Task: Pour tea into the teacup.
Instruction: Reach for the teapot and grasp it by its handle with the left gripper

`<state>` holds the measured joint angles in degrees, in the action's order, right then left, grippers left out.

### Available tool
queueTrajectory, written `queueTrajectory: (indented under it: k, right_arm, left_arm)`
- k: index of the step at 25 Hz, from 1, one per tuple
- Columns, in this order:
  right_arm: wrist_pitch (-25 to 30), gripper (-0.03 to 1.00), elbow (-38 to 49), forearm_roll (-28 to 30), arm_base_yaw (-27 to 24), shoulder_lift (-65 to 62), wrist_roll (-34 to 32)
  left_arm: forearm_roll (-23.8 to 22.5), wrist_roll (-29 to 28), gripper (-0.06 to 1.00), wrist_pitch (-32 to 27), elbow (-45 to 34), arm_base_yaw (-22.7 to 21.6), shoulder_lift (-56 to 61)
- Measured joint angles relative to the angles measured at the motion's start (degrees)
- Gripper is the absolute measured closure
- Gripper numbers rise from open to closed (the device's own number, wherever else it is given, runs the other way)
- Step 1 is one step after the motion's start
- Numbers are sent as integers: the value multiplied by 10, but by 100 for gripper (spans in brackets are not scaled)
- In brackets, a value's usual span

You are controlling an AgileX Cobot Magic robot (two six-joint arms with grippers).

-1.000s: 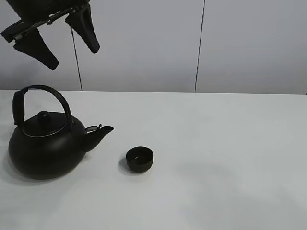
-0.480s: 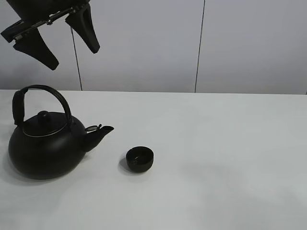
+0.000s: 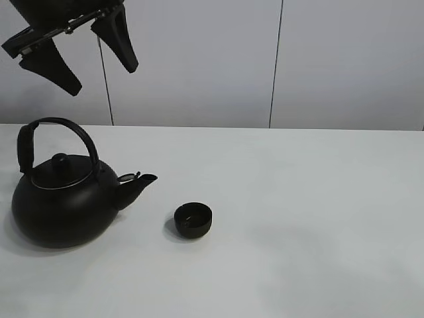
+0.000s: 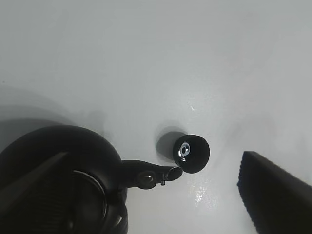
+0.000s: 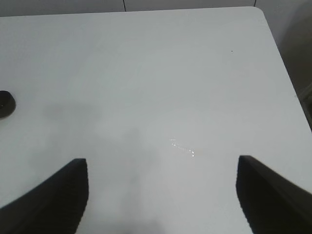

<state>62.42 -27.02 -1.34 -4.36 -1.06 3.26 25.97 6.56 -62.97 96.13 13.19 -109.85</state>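
The small black teacup [image 3: 193,219] stands on the white table [image 3: 311,199], just right of the spout of the big black kettle [image 3: 63,202] with its arched handle upright. My left gripper [image 3: 102,79] hangs open and empty high above the kettle. In the left wrist view the kettle [image 4: 58,165], its spout and the teacup [image 4: 191,153] lie below between the spread fingers [image 4: 273,195]. My right gripper [image 5: 162,163] is open and empty over bare table; the teacup [image 5: 5,104] shows only at that view's edge. The right gripper is out of the exterior high view.
A pale panelled wall [image 3: 278,66] runs behind the table. The right wrist view shows the table's rounded corner and side edge [image 5: 280,63], with a small wet glint [image 5: 183,146] on the surface.
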Motion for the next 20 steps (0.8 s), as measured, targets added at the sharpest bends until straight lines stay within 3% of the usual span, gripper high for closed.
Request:
queueTrajectory:
  k: [13, 17, 20]
  right_arm:
    - [0, 40, 0, 0, 0, 0, 0]
    - [-1, 40, 0, 0, 0, 0, 0]
    - [-1, 40, 0, 0, 0, 0, 0]
  left_arm:
    - [-1, 0, 29, 53, 0, -5, 4]
    - [-58, 0, 29, 123, -5, 3, 50]
    - [-118, 0, 29, 216, -50, 18, 129]
